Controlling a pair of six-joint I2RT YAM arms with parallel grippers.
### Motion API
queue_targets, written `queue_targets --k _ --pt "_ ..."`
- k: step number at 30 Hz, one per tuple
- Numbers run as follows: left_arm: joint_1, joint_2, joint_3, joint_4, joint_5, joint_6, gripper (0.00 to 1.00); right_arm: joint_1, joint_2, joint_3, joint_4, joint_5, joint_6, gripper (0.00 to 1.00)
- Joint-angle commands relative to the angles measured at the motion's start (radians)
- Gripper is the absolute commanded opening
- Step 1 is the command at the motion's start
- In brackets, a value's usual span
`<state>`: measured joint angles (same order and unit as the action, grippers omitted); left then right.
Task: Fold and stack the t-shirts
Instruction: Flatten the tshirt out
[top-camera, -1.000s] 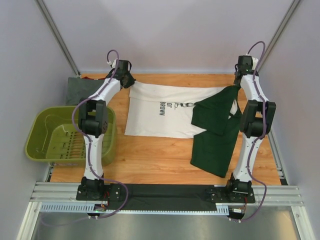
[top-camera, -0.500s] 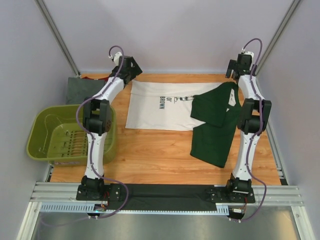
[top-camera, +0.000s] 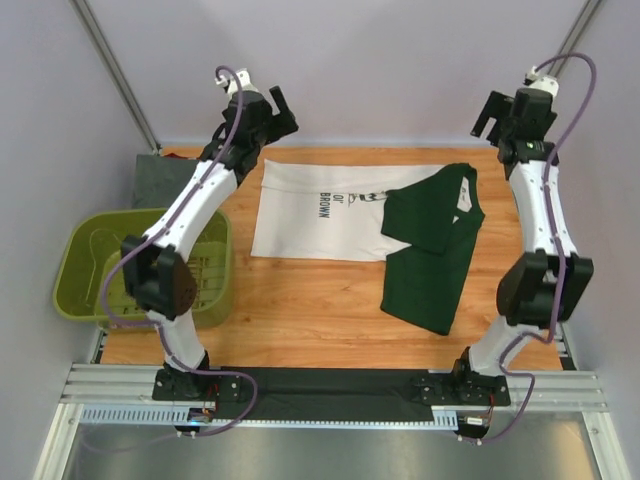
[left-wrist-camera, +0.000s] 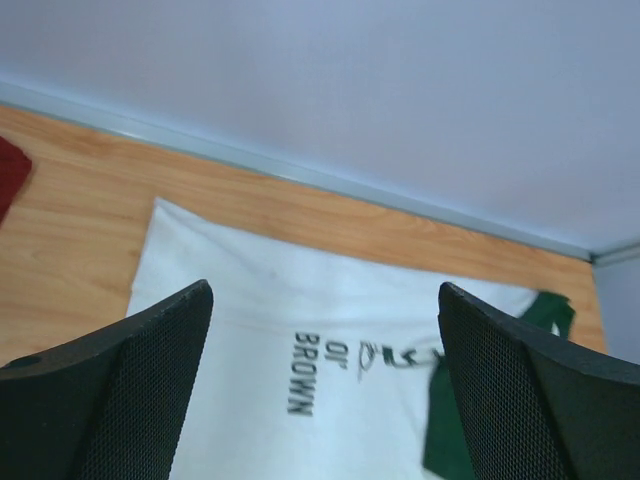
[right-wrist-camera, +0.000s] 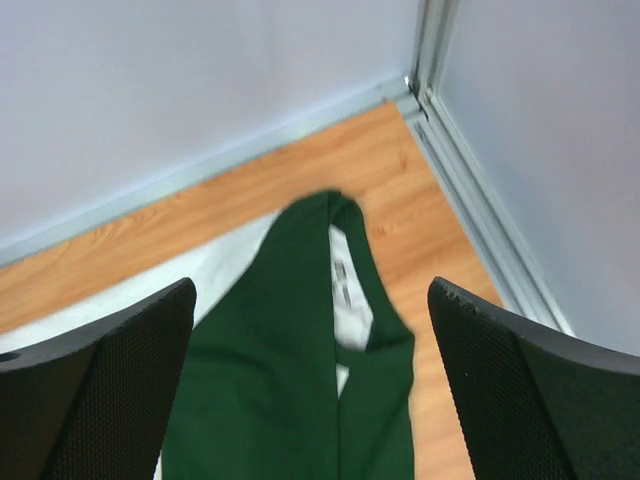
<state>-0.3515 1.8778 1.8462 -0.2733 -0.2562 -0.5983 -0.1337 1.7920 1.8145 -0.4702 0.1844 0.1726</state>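
While high beyond the t-shirt (top-camera: 300, 215), arms outstretched, left end effector (top-camera: 283, 110) and right end effector (top-camera: 487, 115) wide apart

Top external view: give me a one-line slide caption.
Left end effector and right end effector hover open above a white-and-green t-shirt on the wooden table, olive basket at left.

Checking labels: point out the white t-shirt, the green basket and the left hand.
white t-shirt (top-camera: 300, 215): top view, white body beside the print.
green basket (top-camera: 72, 275): top view, left wall.
left hand (left-wrist-camera: 325, 290): left wrist view, midway between its open fingertips.
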Motion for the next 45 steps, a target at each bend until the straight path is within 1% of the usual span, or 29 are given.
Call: queue_targets --k 1,2,3,4,5,6,7,8,9,10,12,14,16,18,21,25,32,37,39,43,45 --pt "-0.036 -0.216 -0.206 -0.046 -0.022 0.003 0.99 -0.004 -0.153 -0.243 -0.038 -0.026 0.134 1.0" --pt "-0.049 -0.254 -0.259 -0.05 -0.025 -0.007 0.99 -0.004 -0.192 -0.303 -0.036 -0.039 0.187 1.0" --pt "-0.061 -0.313 -0.356 -0.059 -0.025 -0.035 0.99 -0.004 -0.256 -0.369 -0.048 -0.043 0.215 1.0" --pt "-0.084 -0.337 -0.401 -0.066 -0.023 -0.052 0.98 -0.006 -0.287 -0.479 -0.051 -0.049 0.232 1.0" --pt "-0.098 -0.359 -0.471 -0.087 -0.023 -0.072 0.98 -0.006 -0.34 -0.539 -0.053 -0.054 0.273 1.0" --pt "-0.11 -0.391 -0.502 -0.098 -0.028 -0.11 0.97 -0.006 -0.364 -0.585 -0.071 -0.042 0.297 1.0" --pt "-0.141 -0.404 -0.531 -0.11 -0.055 -0.13 0.96 -0.007 -0.384 -0.669 -0.08 -0.039 0.309 1.0" --pt "-0.155 -0.41 -0.573 -0.154 -0.081 -0.159 0.93 -0.007 -0.404 -0.702 -0.087 -0.037 0.318 1.0" --pt "-0.171 -0.417 -0.593 -0.174 -0.109 -0.228 0.92 -0.007 -0.442 -0.73 -0.103 -0.024 0.353 1.0" --pt "-0.196 -0.419 -0.613 -0.185 -0.144 -0.26 0.91 -0.01 -0.46 -0.788 -0.107 -0.014 0.367 1.0" --pt "-0.214 -0.413 -0.671 -0.176 -0.149 -0.334 0.89 -0.012 -0.516 -0.84 -0.099 0.013 0.408 1.0" --pt "-0.215 -0.382 -0.708 -0.169 -0.152 -0.415 0.89 -0.015 -0.549 -0.906 -0.064 -0.003 0.433 0.99" --pt "-0.215 -0.355 -0.713 -0.184 -0.166 -0.458 0.88 -0.02 -0.554 -0.935 -0.033 -0.048 0.458 0.96" --pt "-0.215 -0.31 -0.7 -0.225 -0.196 -0.533 0.86 -0.02 -0.533 -0.949 -0.022 -0.054 0.465 0.95" --pt "-0.215 -0.243 -0.662 -0.32 -0.268 -0.629 0.85 -0.02 -0.491 -0.931 -0.047 -0.014 0.47 0.98" --pt "-0.215 -0.168 -0.607 -0.456 -0.344 -0.748 0.84 -0.021 -0.448 -0.909 -0.065 0.013 0.455 0.98" --pt "-0.215 -0.108 -0.616 -0.563 -0.437 -0.879 0.84 -0.037 -0.385 -0.894 -0.056 0.012 0.441 0.98" --pt "-0.215 -0.115 -0.643 -0.554 -0.459 -0.879 0.84 -0.064 -0.372 -0.883 -0.065 0.0 0.427 0.98" --pt "-0.211 -0.118 -0.657 -0.528 -0.469 -0.847 0.84 -0.069 -0.375 -0.893 -0.065 -0.01 0.423 0.98" --pt "-0.195 -0.132 -0.722 -0.353 -0.42 -0.711 0.83 -0.072 -0.382 -0.925 -0.067 -0.017 0.421 0.98" --pt "-0.198 -0.132 -0.726 -0.298 -0.39 -0.648 0.82 -0.073 -0.384 -0.938 -0.064 -0.019 0.423 0.97"
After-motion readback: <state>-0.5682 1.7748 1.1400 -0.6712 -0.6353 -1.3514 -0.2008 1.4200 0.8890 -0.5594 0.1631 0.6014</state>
